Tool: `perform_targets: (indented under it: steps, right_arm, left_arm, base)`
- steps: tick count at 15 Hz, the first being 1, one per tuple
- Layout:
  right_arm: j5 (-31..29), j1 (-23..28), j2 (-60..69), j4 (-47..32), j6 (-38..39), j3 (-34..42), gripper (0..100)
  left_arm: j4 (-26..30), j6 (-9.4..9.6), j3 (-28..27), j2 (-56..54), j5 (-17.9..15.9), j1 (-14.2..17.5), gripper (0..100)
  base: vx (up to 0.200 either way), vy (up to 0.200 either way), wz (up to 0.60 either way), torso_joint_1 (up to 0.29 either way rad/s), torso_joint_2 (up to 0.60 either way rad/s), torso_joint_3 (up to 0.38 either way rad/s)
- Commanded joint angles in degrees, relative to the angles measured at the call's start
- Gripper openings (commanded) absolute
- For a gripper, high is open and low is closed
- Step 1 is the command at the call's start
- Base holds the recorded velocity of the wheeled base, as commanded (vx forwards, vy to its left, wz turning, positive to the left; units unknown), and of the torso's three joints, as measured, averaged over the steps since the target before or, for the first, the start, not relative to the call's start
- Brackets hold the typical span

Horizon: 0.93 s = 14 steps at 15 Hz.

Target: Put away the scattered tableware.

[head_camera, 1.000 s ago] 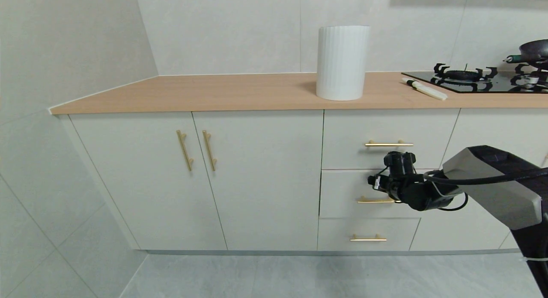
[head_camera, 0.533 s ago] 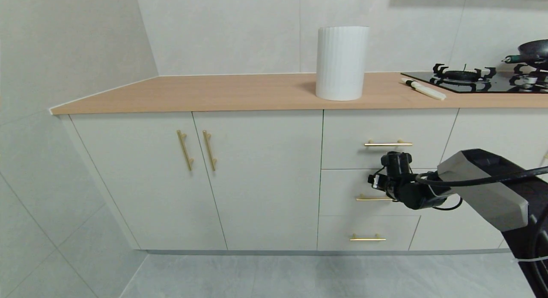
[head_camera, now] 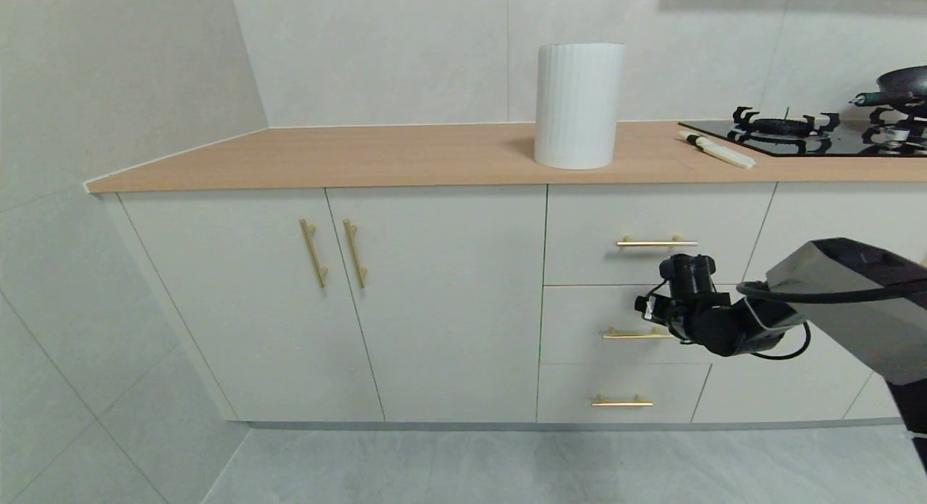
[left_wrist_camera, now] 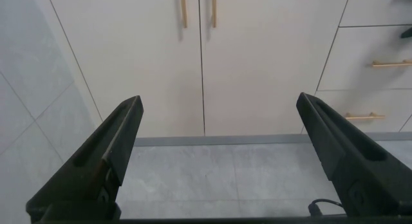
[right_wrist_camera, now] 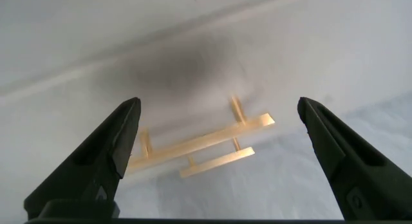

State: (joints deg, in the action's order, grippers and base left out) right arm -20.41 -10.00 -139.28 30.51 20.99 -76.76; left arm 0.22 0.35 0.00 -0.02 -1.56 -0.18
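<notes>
Our right gripper [right_wrist_camera: 217, 108], jaws spread and empty, faces the closed middle drawer [head_camera: 579, 312]; our left gripper [left_wrist_camera: 219, 100] hangs open too, by the cabinet doors [left_wrist_camera: 257, 56]. On the counter [head_camera: 362, 156] stands a white ribbed holder [head_camera: 578, 106]. We should back the right gripper away from the drawer's brass handle [right_wrist_camera: 199, 141]. One pale utensil [head_camera: 717, 150] lies just beside the stove [head_camera: 789, 127].

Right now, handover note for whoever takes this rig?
Right tool: open, empty, in front of the middle drawer handle, not gripping it.
Left tool: open, empty, low, facing the cupboard doors.
Pale utensil lies on the countertop beside the hob; white ribbed holder stands nearby. Drawers shut.
Done: middle drawer pushed shut.
Left: probably just draw the right arm back.
</notes>
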Motion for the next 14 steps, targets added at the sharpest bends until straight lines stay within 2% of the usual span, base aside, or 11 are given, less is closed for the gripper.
perform_targets:
  steps: [1,4,6,8,11,13,14]
  right_arm:
    - [0.7,-0.9,16.8,0.0,0.1,14.7,100]
    - [0.5,-1.6,34.2,0.3,0.0,29.8,100]
    - [-0.2,-1.8,50.4,0.3,-0.3,41.4,100]
    - [-0.5,-1.3,67.0,-0.3,-2.0,49.3,100]
    - [-0.4,1.9,87.6,-2.3,-11.2,57.8,100]
    - [-0.5,3.2,101.0,-9.0,-15.2,59.4,100]
    - [-1.0,4.4,107.5,-15.8,-16.5,59.1,100]
  left_arm:
    - [0.0,0.0,0.0,0.0,0.0,0.0,100]
    - [0.0,0.0,0.0,0.0,0.0,0.0,100]
    - [0.0,0.0,0.0,0.0,0.0,0.0,100]
    - [0.0,0.0,0.0,0.0,0.0,0.0,100]
    - [0.0,0.0,0.0,0.0,0.0,0.0,100]
    - [0.0,0.0,0.0,0.0,0.0,0.0,100]
    - [0.0,0.0,0.0,0.0,0.0,0.0,100]
  base:
    - [0.0,0.0,0.0,0.0,0.0,0.0]
    - [0.0,0.0,0.0,0.0,0.0,0.0]
    - [0.0,0.0,0.0,0.0,0.0,0.0]
    - [0.0,0.0,0.0,0.0,0.0,0.0]
    - [0.0,0.0,0.0,0.0,0.0,0.0]
    - [0.0,0.0,0.0,0.0,0.0,0.0]
    - [0.0,0.0,0.0,0.0,0.0,0.0]
